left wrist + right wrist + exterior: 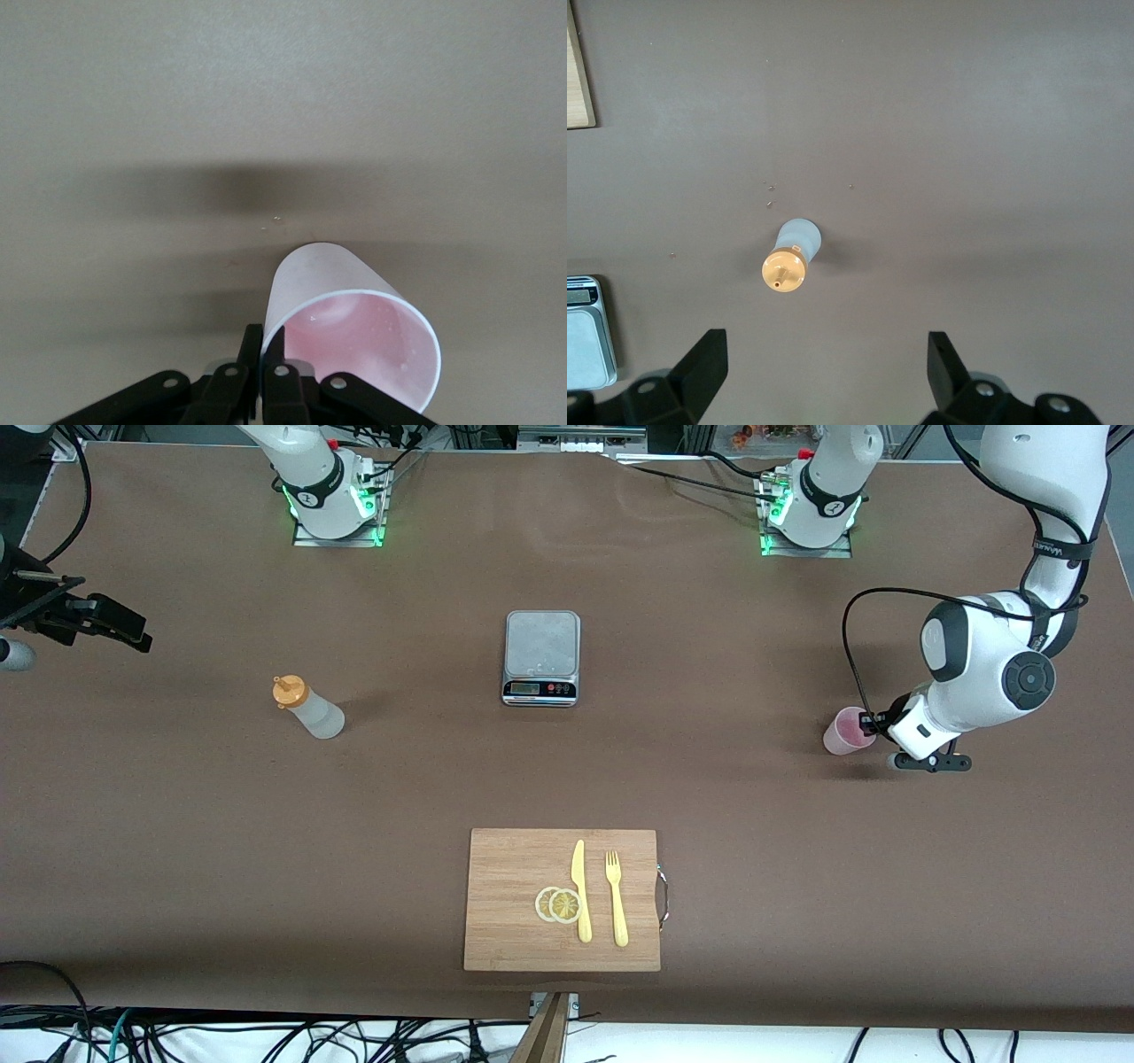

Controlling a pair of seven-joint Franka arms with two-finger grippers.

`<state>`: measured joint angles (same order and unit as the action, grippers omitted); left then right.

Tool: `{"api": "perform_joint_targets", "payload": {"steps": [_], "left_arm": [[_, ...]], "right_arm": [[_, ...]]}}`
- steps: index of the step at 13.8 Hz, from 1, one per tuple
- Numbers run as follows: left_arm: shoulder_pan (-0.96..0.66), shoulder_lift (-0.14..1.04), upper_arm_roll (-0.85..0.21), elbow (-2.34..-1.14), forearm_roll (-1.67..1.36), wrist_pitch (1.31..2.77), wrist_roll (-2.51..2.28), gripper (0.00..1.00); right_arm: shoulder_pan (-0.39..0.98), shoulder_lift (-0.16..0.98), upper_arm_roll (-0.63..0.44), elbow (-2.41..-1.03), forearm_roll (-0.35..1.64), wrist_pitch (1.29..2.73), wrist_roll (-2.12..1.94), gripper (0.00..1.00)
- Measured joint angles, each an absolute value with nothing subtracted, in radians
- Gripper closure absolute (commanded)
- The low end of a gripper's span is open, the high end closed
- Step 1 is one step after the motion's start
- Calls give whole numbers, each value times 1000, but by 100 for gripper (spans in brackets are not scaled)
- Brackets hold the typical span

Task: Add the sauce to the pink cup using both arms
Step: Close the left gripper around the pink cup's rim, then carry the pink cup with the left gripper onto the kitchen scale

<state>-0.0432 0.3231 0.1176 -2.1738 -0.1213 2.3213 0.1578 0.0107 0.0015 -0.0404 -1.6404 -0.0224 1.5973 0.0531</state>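
Cup (849, 731), pale pink, handleless: stands on the brown bench (177, 850) toward the left arm's end, its rim pinched in the closed left pincer (877, 724). In the left wrist view the black fingers (276, 372) meet on the cup (350, 332) wall at the rim, one finger inside and one outside; the pink interior shows.

Sauce bottle (306, 708), whitish with orange nozzle cap: upright toward the right arm's end, well apart from the cup. Right pincer (89, 620): hangs above the bench near that end, to the side of the bottle, fingers spread wide and holding nothing. The right wrist view looks down on the bottle (790, 257) cap, with both open fingers (700, 363) at the frame edge.

Kitchen scale (541, 657), steel plate: between bottle and cup, nearer the arm bases. Also visible at the right wrist view's edge.

Wooden cutting board (505, 859): nearest the front camera, carrying two lemon slices (558, 904), a yellow knife (580, 890) and a yellow fork (616, 897). Seen whole in the front view only.
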Motion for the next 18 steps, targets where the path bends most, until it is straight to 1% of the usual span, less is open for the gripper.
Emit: {"api": "perform_joint_targets", "payload": {"steps": [2, 4, 8, 10, 14, 18], "left_arm": [[-69, 323, 113, -2150, -164, 2300, 158, 100], [-126, 322, 110, -2091, -219, 2242, 156, 100], [-292, 319, 102, -1958, -235, 2138, 101, 100], [-406, 318, 100, -1921, -236, 2127, -7, 100], [-639, 325, 97, -1888, -241, 2127, -253, 100], [-796, 363, 97, -1846, -325, 2127, -377, 100]], "right_arm": [[11, 2, -41, -1640, -22, 1597, 53, 0], [11, 3, -41, -1640, -22, 1597, 51, 0], [10, 3, -42, -1640, -22, 1597, 51, 0], [10, 3, -43, -1640, -22, 1597, 49, 0], [10, 4, -44, -1640, -22, 1597, 47, 0], [9, 4, -45, -1640, -22, 1597, 46, 0]]}}
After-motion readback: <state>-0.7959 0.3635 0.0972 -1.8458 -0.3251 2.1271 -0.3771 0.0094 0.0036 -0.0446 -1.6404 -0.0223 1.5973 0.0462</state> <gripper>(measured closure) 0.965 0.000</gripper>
